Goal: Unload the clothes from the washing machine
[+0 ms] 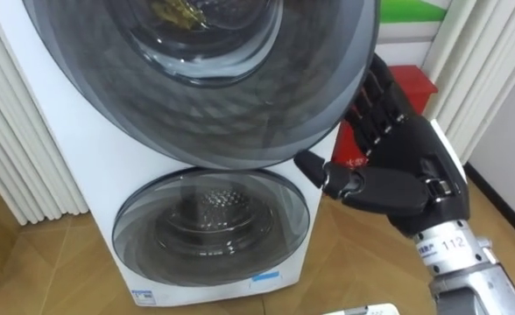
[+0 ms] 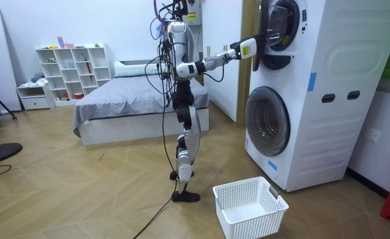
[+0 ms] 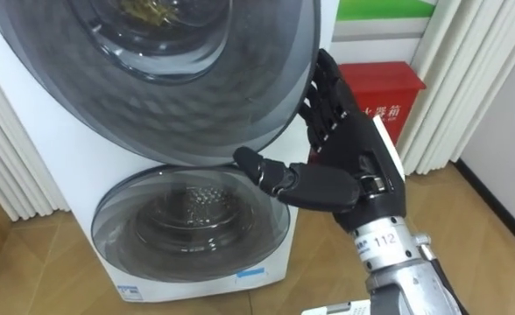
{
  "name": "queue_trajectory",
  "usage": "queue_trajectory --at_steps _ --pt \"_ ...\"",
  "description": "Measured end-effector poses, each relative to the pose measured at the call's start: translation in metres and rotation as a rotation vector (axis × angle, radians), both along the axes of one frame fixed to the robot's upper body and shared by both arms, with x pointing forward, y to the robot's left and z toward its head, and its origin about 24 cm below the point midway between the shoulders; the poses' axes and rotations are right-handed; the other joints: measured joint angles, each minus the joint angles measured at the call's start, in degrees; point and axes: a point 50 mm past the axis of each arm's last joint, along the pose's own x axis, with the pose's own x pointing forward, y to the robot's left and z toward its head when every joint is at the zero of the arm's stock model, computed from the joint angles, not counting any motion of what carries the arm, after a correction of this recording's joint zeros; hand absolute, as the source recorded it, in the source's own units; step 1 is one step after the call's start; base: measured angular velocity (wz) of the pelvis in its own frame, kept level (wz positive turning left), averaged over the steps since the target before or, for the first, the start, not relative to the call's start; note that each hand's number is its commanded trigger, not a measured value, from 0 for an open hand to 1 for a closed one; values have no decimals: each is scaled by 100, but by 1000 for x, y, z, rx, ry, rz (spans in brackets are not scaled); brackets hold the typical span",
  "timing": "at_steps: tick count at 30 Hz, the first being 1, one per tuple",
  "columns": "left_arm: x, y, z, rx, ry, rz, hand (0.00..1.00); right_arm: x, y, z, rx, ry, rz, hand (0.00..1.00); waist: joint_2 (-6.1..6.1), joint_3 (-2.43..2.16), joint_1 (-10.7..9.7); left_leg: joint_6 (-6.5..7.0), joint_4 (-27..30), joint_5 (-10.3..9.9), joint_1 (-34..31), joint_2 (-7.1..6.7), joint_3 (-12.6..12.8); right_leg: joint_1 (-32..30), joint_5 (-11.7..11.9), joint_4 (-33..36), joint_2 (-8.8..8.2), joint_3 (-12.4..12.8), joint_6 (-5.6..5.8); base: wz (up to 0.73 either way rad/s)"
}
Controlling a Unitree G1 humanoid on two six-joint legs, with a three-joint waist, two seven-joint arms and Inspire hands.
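clothes [image 1: 177,10]: olive scrap seen through the upper door [image 1: 196,87] glass. right hand [image 1: 406,171] spread flat, fingers straight at that door's right rim, thumb out, holding nothing. lower door [image 1: 209,223] shut below; white basket [image 2: 251,206] just beside the washing machine [image 2: 327,99]. cloth likely light, limp, not slippery; best pinched at a bunched fold, may snag on the rim.
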Motion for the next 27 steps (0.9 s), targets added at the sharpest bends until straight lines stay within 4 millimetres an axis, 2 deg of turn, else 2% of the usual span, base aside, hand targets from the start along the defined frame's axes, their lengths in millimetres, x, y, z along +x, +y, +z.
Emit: queue_trajectory --at_steps 18,22,27 --pt "8 4 1 -33 -4 -15 0 -1 2 2 -41 4 10 0 21 -6 0 1 -15 1 2 3 2 -5 0 22 -3 -3 0 0" --pt "12 5 2 -27 -9 -34 0 -2 3 4 -39 -5 17 0 -4 -10 16 -6 2 7 -41 4 30 -80 2 20 0 6 -4 -6" --pt "21 12 4 -7 -27 -58 0 -3 5 6 -37 -16 19 0 -85 -5 154 -18 8 18 -43 40 145 -186 13 82 23 -5 -22 -18"
